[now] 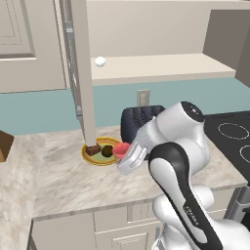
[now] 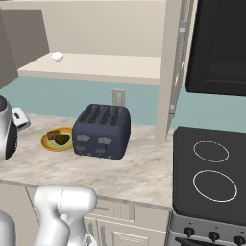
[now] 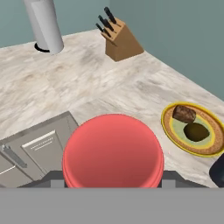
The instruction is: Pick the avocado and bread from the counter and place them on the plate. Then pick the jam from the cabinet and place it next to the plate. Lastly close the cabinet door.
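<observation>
Your pincer is clamped on the jam: in the hand view the jar's red lid sits right between the two dark tips at the 6 o'clock edge. In the left base view you see that same red lid at the end of the white arm, held above the marble surface just beside the plate, at the plate's 3 o'clock.

The yellow plate lies at 3 o'clock of the jar in the hand view. On it rest the bread, a brown chunk, and the avocado, dark and rounded, touching or nearly touching each other. In the right base view you find the plate with the bread and the avocado just to the 9 o'clock of the dark blue toaster.

Farther out, the cabinet door stands open, seen edge-on above the plate. A knife block sits at 12 o'clock in the hand view, with a paper towel roll at 11 o'clock. A wall outlet shows above the toaster, and the black stove top lies at the toaster's 3 o'clock.
</observation>
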You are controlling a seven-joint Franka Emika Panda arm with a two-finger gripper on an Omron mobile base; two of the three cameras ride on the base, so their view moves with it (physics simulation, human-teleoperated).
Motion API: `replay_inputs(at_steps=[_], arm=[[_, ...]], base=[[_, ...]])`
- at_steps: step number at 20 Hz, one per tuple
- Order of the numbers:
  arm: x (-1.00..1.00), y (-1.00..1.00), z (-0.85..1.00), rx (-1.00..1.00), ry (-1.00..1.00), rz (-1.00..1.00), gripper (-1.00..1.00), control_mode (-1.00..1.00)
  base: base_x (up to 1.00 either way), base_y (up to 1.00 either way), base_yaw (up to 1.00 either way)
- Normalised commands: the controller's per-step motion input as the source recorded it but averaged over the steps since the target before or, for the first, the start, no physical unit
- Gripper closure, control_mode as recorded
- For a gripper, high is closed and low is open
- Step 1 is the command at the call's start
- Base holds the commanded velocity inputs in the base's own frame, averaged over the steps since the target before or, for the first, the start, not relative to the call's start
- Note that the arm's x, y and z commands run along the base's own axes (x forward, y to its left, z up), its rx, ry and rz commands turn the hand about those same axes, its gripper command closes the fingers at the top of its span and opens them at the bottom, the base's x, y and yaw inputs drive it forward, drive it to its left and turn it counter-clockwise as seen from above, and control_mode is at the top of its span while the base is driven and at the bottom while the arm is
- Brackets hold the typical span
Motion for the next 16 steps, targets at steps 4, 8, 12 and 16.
replay_inputs(at_steps=[4, 8, 12, 16], arm=[[0.21, 0.24, -0.35, -0.01, 0.03, 0.11, 1.00, -1.00], [0.33, 0.11, -0.28, 0.00, 0.00, 0.08, 1.00, -1.00], [0.33, 0.09, -0.30, 0.00, 0.03, 0.07, 1.00, -1.00], [0.31, 0.10, -0.34, 0.00, 0.04, 0.06, 1.00, -1.00]], base=[[0.00, 0.00, 0.00], [0.00, 0.00, 0.00], [0.00, 0.00, 0.00], [0.00, 0.00, 0.00]])
